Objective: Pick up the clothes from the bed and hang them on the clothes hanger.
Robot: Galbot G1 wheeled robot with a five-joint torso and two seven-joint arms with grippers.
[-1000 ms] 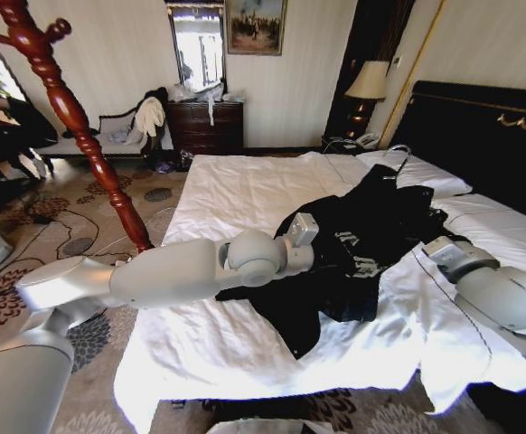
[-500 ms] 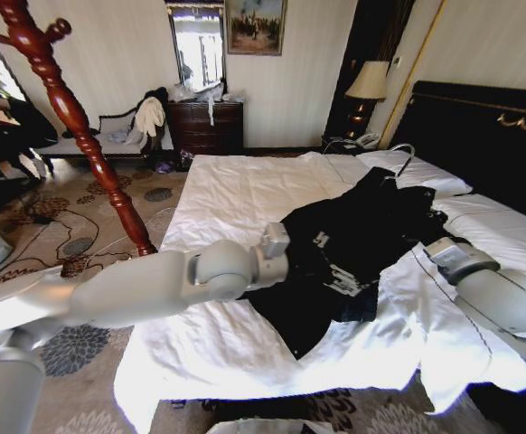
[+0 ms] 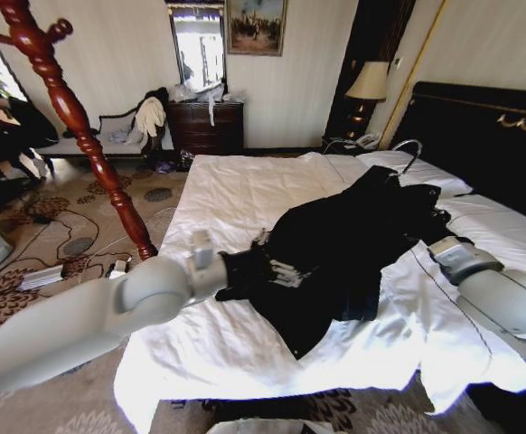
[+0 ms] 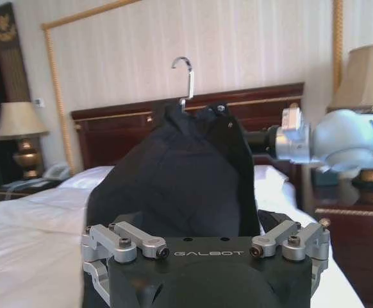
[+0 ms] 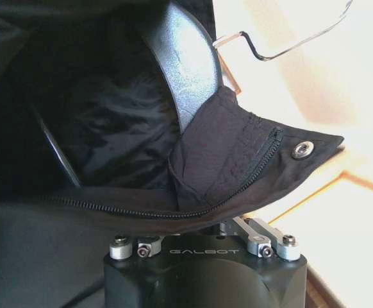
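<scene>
The soft black clothes [image 3: 353,244] are being held across the white-sheeted bed [image 3: 245,194], by the right arm. The lower hem is beside the open left gripper [image 3: 245,268]. The collar end, with its zipper and metal snap, is being gripped by the right gripper [image 5: 202,224], fingers clamped on fabric. Inside the collar, the glossy curved black clothes hanger [image 5: 186,70] is being carried, its thin silver wire hook protruding.

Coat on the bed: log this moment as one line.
coat: on bed, hanger inside | left pincer: at coat hem | right pincer: at collar
</scene>
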